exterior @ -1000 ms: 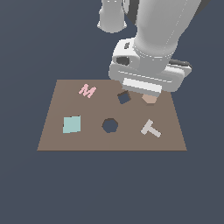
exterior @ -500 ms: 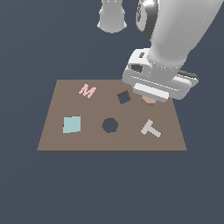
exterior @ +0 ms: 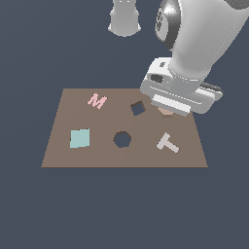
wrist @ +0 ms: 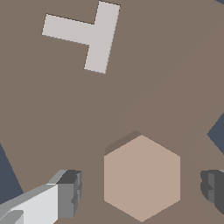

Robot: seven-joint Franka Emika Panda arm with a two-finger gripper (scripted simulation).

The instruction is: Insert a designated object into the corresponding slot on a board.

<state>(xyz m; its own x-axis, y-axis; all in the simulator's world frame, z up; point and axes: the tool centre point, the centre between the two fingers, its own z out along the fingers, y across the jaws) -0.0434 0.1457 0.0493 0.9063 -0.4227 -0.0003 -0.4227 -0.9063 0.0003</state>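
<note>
My own wrist housing is covering most of the tan hexagon (exterior: 166, 112) in the exterior view, leaving only a sliver peeking out. My fingers (wrist: 70, 192) are running off the wrist view's edge. The dark square hole (wrist: 217, 134) is showing only a corner there.

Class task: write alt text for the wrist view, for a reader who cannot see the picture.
A tan hexagon piece lies flat on the brown board between the two open grey fingers of the gripper, which do not touch it. A pale grey T piece lies further off on the board, and a dark cut-out edge shows at one side.
</note>
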